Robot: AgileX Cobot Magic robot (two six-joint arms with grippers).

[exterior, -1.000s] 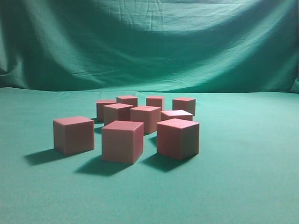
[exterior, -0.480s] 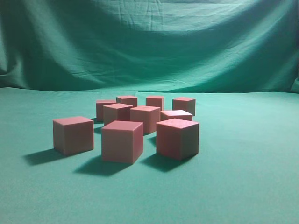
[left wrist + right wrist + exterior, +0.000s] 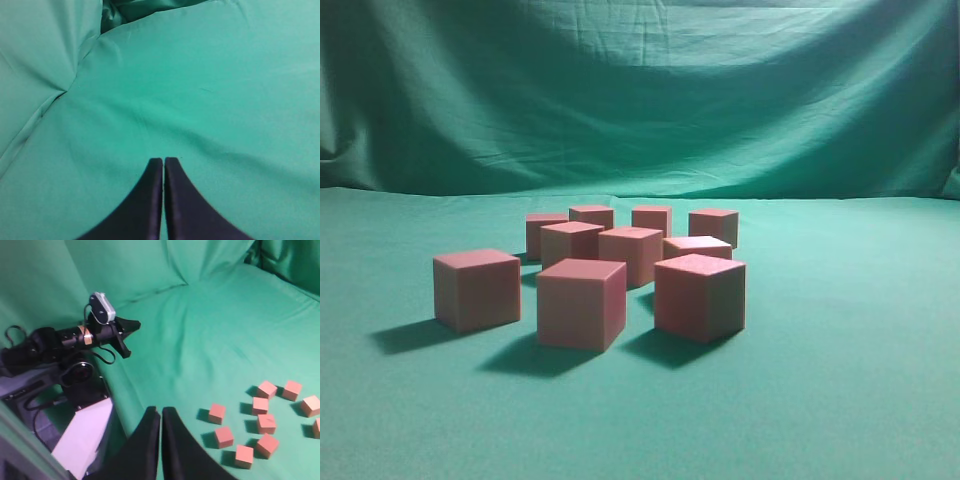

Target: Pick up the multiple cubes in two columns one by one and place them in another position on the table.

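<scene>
Green cloth hangs wrinkled behind the table (image 3: pixel 880 400), which carries the same smooth teal cover. On it the cubes (image 3: pixel 582 302) sit in a loose cluster near the middle, none lifted. My left gripper (image 3: pixel 163 165) hangs over bare cloth, fingers pressed together and empty; my right gripper (image 3: pixel 160 415) is likewise closed, with the cubes (image 3: pixel 260 422) ahead to its right. I judge no pick begun: next I must spread one gripper's fingers and descend on an outer cube
</scene>
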